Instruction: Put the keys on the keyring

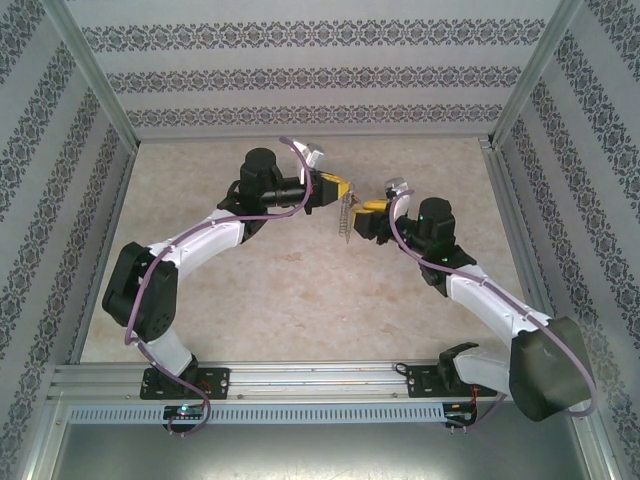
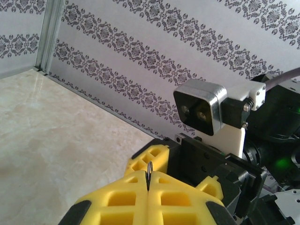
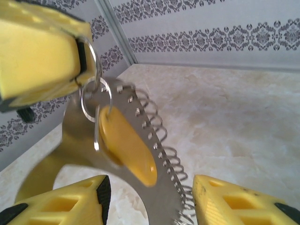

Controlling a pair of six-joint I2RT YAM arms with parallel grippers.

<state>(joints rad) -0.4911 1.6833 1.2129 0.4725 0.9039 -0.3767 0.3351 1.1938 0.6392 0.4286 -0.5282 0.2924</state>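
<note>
Looks like the threading/hand-off stage, done in the air over the far middle of the table (image 1: 300,300). The left gripper (image 2: 148,176) is clamped shut on the keyring (image 3: 97,65): from its own wrist view you can see a thin dark sliver of metal loop pinched right between the yellow fingers, and everything else dangles off that. From the right wrist view, a silvery ring (image 3: 84,105) hangs under the loop. The key (image 3: 127,146), with its yellow-orange head, hangs off that ring in front of a flat metal piece (image 3: 77,140) edged with a wire coil (blurry, honestly no idea what it is). The right gripper (image 3: 151,194) sits just right of the bundle, jaws spread wide and gripping nothing, with the dangling stuff hanging between them. My read: the key seems to be on the ring already, but with that blur I can't tell if it's fully threaded. The next move probably calls for the right side to close gently on the key head, not the coil, while the left keeps the loop steady.
</note>
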